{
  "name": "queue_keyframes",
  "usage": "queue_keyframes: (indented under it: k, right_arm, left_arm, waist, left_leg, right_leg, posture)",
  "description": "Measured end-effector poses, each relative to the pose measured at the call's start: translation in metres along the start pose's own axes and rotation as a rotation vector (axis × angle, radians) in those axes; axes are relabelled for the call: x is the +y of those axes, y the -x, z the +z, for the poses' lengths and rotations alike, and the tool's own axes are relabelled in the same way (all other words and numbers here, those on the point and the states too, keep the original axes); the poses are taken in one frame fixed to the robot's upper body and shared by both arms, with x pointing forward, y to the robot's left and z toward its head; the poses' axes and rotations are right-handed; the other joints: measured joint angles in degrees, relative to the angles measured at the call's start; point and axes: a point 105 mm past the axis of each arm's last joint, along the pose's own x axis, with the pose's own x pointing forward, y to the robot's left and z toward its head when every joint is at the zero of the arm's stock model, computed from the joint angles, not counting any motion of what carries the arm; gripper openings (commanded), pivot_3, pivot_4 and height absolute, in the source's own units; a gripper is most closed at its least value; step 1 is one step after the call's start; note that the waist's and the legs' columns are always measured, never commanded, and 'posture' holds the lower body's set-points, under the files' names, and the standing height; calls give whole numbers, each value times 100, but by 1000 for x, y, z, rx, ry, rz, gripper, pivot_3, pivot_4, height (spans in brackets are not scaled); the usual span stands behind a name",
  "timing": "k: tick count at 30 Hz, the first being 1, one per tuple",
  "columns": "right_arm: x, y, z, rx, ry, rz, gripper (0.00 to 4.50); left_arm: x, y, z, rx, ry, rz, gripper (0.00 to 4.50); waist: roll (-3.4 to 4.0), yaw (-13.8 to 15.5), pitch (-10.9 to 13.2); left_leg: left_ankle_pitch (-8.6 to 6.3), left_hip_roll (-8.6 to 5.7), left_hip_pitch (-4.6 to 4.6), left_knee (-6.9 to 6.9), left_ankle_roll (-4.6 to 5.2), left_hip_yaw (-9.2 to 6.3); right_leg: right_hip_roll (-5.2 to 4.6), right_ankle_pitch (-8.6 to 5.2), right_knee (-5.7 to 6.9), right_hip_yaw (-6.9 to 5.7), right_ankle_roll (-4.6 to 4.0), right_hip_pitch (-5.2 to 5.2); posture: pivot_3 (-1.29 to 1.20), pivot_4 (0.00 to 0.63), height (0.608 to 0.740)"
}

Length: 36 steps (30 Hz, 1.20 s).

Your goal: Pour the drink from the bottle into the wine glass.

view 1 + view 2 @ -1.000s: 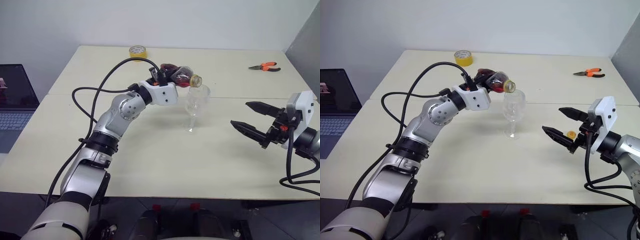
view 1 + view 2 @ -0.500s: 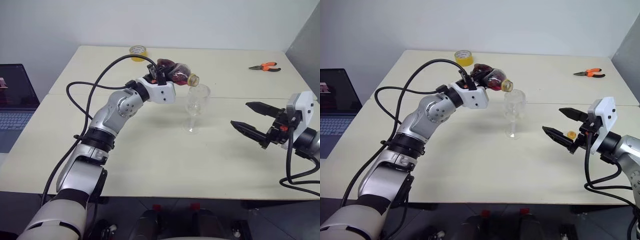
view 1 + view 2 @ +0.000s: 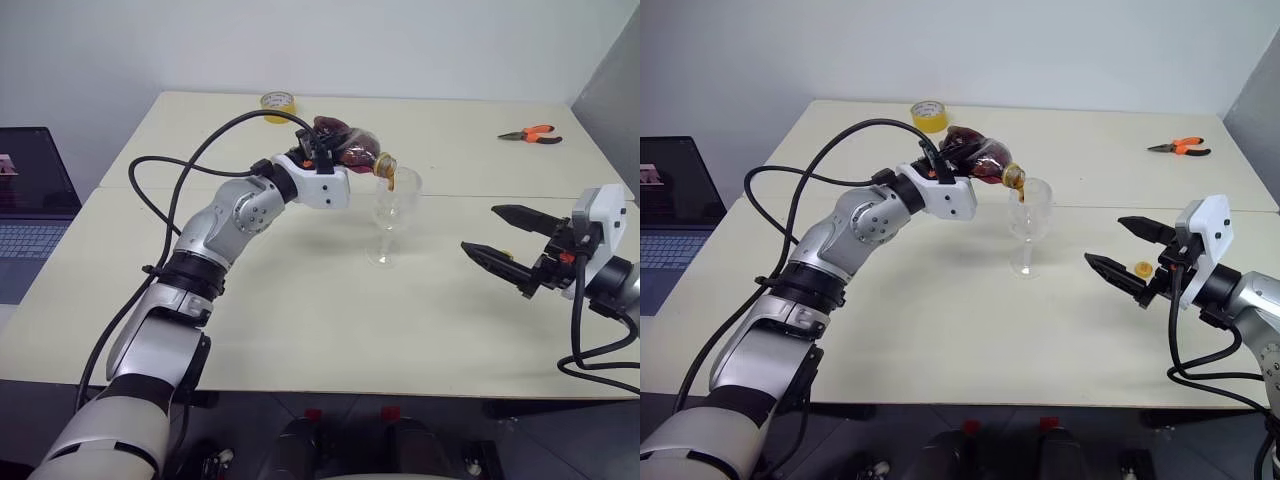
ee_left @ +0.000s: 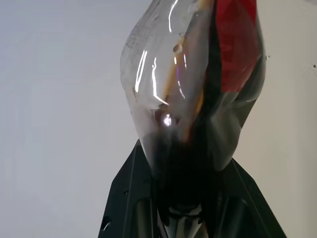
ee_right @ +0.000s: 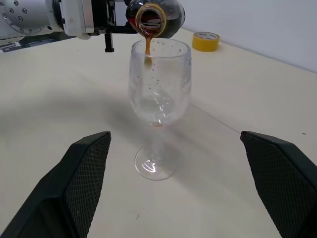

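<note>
My left gripper point(image 3: 322, 148) is shut on the bulbous body of the clear bottle point(image 3: 350, 152), which lies tipped on its side with its uncapped mouth over the rim of the wine glass point(image 3: 390, 215). A thin brown stream of the drink point(image 5: 147, 49) runs from the mouth down inside the bowl, with a little pooled at the bottom. The bottle point(image 4: 193, 89) still holds dark liquid. The wine glass point(image 5: 158, 94) stands upright on the cream table point(image 3: 300, 300). To the glass's right, apart from it, my right gripper point(image 3: 480, 227) hovers open and pointed at it, holding nothing.
A yellow tape roll point(image 3: 275, 100) lies at the table's far edge behind the left arm. Orange-handled pliers point(image 3: 530, 132) lie at the far right. A laptop point(image 3: 30, 200) stands off the table's left side. A seam point(image 3: 480, 196) crosses the tabletop behind the glass.
The left wrist has rolled and tipped the bottle's mouth lower over the glass rim, and the drink now streams out. The right gripper has kept still.
</note>
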Motion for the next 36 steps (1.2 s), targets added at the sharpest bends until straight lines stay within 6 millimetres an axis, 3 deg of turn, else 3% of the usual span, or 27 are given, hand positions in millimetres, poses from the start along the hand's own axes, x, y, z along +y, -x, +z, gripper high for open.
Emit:
queue_keyframes:
  k: [10,36]
  right_arm:
    - [0,0,-1,2,-3,-5,4500]
    - [0,-1,-3,-8,-13,-17,4500]
  left_arm:
    - [11,-3,1,-23,-36,19,815]
    - [16,-5,-4,-28,-96,28,815]
  waist:
    - [0,-2,0]
    - [0,-14,0]
  left_leg:
    - [0,-1,-2,2,0,1]
    - [0,-3,-10,4,0,5]
  right_leg:
    - [-1,0,5,1,0,-3]
    - [-2,0,23,5,0,-21]
  posture:
    - [0,150,740]
    - [0,150,740]
